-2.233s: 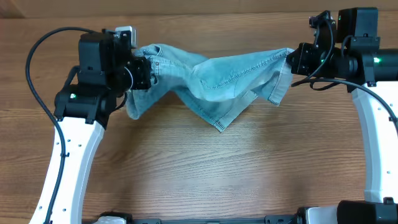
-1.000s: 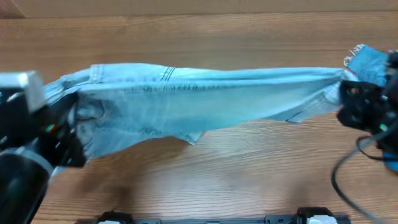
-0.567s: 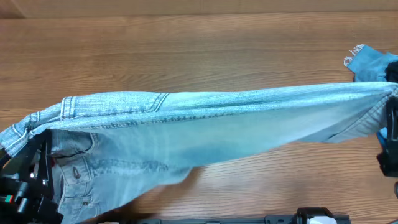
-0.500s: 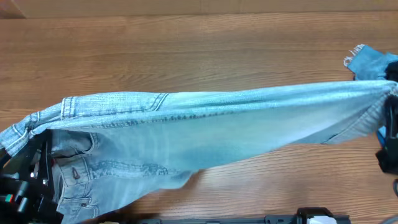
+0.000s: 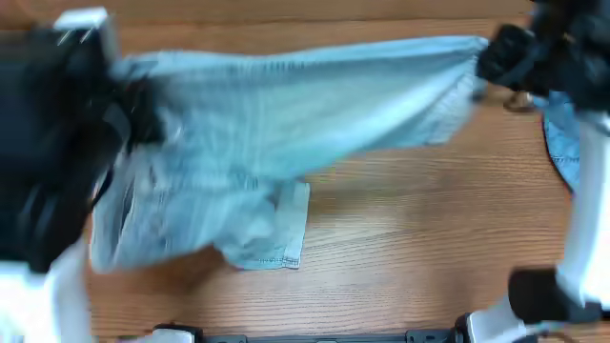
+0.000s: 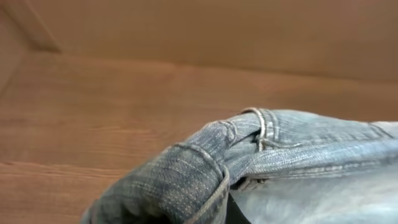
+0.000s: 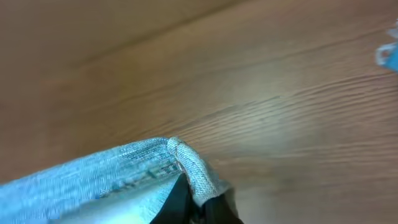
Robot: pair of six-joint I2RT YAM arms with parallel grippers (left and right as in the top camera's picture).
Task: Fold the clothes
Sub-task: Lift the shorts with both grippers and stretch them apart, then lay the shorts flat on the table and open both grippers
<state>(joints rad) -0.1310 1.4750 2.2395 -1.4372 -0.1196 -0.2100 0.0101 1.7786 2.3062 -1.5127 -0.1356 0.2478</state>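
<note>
Overhead view, much smeared by motion: we see the pale jeans (image 5: 286, 105), washed light-blue denim, held stretched across the far half of the wooden table (image 5: 419, 248) between the two arms. The left gripper (image 5: 141, 119) is clenched on the waistband end. Its wrist view shows the doubled waistband (image 6: 186, 177) bunched at the bottom edge, with a belt loop (image 6: 266, 127) and rows of pale stitching beside it. The right gripper (image 5: 494, 59) is clenched on the opposite end, where a thick stitched edge (image 7: 189, 168) is pinched between dark fingers (image 7: 186, 205). Below the left grip the cloth sags in folds, and one leg end with a stitched hem (image 5: 282, 250) hangs toward the front — we cannot tell whether it touches the wood. A darker denim piece (image 5: 562, 143) lies at the right edge, partly behind the right arm. The blur leaves any label unreadable. Half a second before, the stretched span sat nearer the front and ran out to the right edge; now both grips stand farther back, and the right one has come inward.
</note>
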